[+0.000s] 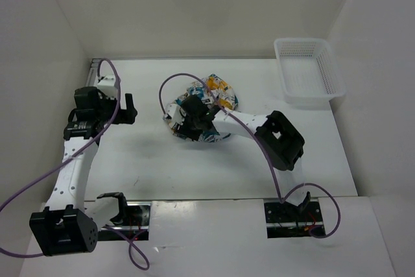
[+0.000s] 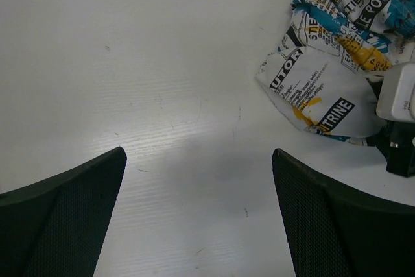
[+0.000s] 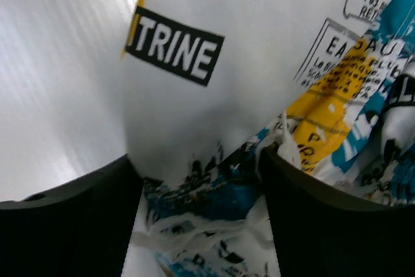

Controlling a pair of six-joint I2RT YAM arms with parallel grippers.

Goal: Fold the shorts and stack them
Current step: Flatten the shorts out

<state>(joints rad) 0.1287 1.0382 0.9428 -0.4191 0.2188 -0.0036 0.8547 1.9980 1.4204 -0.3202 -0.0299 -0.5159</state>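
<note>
Two hands over one desk (image 1: 162,167); right hand (image 3: 201,157) partly open, fingers straddling the crumpled shorts (image 1: 220,95); left hand (image 2: 198,154) open, holding nothing.

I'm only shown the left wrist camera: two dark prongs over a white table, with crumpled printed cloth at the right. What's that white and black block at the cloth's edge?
Observer: That is the right gripper. From above, its arm reaches in from the right to the near edge of the shorts.
Operator: Is it holding them?
Observer: Its own camera shows fabric bunched between its fingers, but whether they pinch it is unclear.
Operator: Anything else on the table?
Observer: A white mesh basket stands at the far right corner, apart from the shorts.
</note>
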